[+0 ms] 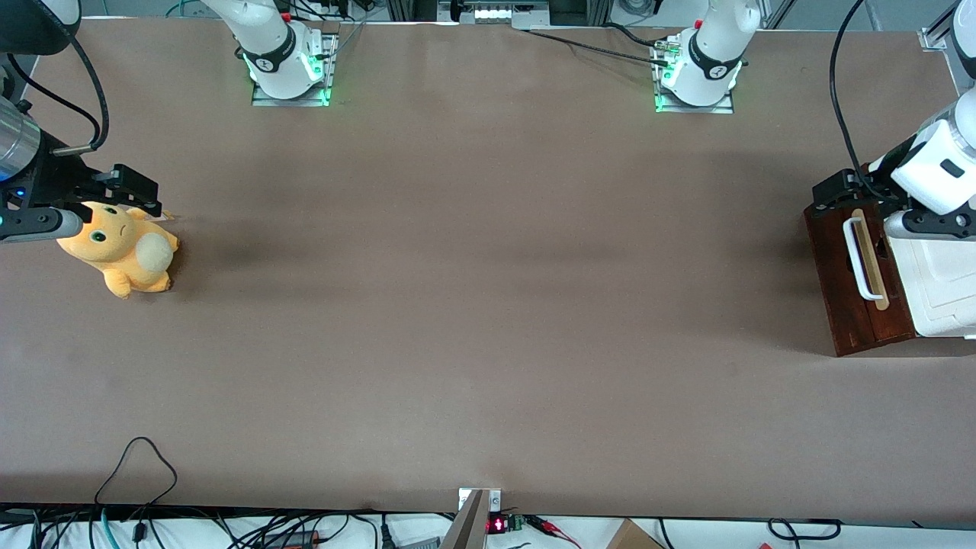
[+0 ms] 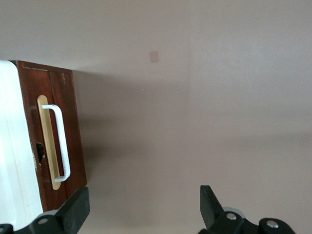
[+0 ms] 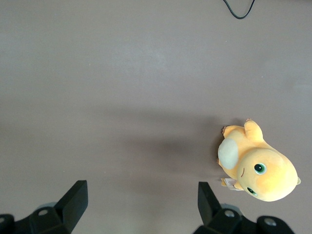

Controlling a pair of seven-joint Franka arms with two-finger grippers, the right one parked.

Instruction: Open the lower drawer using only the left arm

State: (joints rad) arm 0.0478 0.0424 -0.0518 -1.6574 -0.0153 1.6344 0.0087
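The lower drawer [image 1: 839, 282] shows its dark red-brown wooden front with a white bar handle [image 1: 858, 259] on a pale wood strip. The front lies flush against the white cabinet [image 1: 945, 290] at the working arm's end of the table. The left arm's gripper [image 1: 833, 194] hovers over the end of the drawer front that is farther from the front camera. In the left wrist view the gripper [image 2: 144, 195] is open, with only bare table between its fingers. The drawer front [image 2: 73, 141] and its handle [image 2: 61, 141] lie beside one fingertip [image 2: 78, 204].
An orange plush toy [image 1: 122, 252] lies toward the parked arm's end of the table. The two arm bases [image 1: 698, 76] stand at the table edge farthest from the front camera. Cables [image 1: 137, 465] trail over the nearest edge. A small tan patch [image 2: 154, 56] marks the brown table.
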